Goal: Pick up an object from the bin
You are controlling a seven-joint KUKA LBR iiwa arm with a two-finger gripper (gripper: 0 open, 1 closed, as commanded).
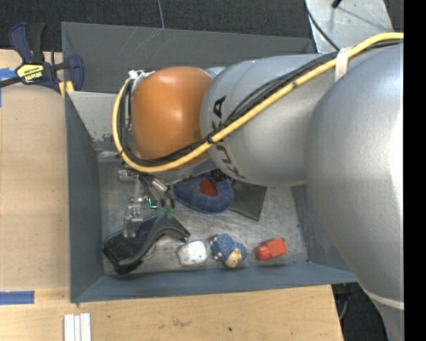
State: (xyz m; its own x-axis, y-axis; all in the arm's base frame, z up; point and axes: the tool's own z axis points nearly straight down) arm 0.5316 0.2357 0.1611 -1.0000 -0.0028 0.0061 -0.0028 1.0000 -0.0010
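the grey metal bin (82,190) holds a few loose things spread over its floor. the silver arm (284,119) reaches in from the right and covers most of the bin's far and right side. its wrist carries a rounded orange cover (167,112), and a yellow cable (156,168) loops under that cover and runs back up along the arm.

below the cover, the metal jaws hang down over the left part of the bin floor. they are right above the upper end of a black curved thing (138,244), which lies in the near left corner, bent like a handle or hook. whether the jaws touch it cannot be told, nor whether they stand wide or narrow, since the parts there run together.

just right of the jaws lies a blue round cushion-like thing (216,199) with a red spot in its middle, partly under the arm. beside it, further right, a dark grey flat sheet (250,203) lies on the floor.

along the near wall, right of the black curved thing, three small things lie in a row, apart from each other: a white lump (193,253), a blue and tan toy (227,251), and a red block (272,249).
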